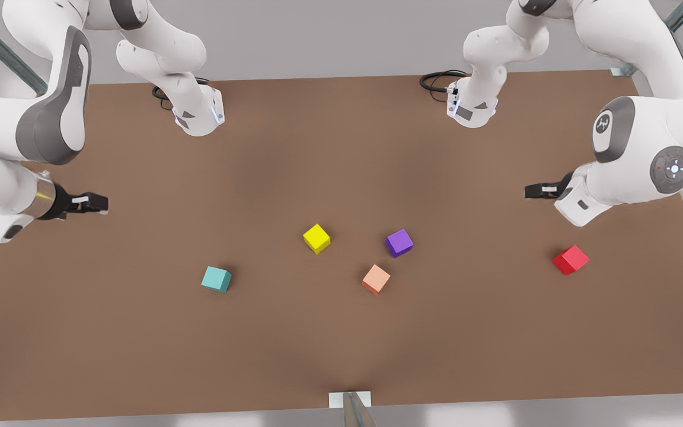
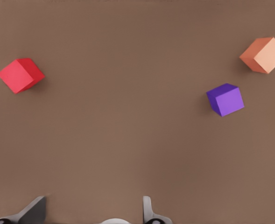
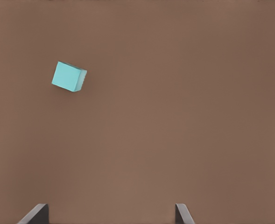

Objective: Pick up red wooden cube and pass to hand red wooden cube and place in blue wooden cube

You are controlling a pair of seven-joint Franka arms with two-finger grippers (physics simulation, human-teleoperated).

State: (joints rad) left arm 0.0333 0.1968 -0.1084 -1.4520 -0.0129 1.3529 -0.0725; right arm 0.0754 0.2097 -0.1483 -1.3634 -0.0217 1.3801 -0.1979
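Both spread and empty, the left claw hovers near the red wooden cube and the right claw hovers far from the blue wooden cube on the table.

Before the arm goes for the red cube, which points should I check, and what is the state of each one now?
1. Red wooden cube free on the table, nothing touching it: ok.
2. Left gripper, nearest that cube, fingers apart and holding nothing: ok.
3. Right gripper open and holding nothing, waiting at the front view's left: ok.
4. Blue wooden cube bare on top: ok.
5. Purple cube and peach cube away from the red one: ok.
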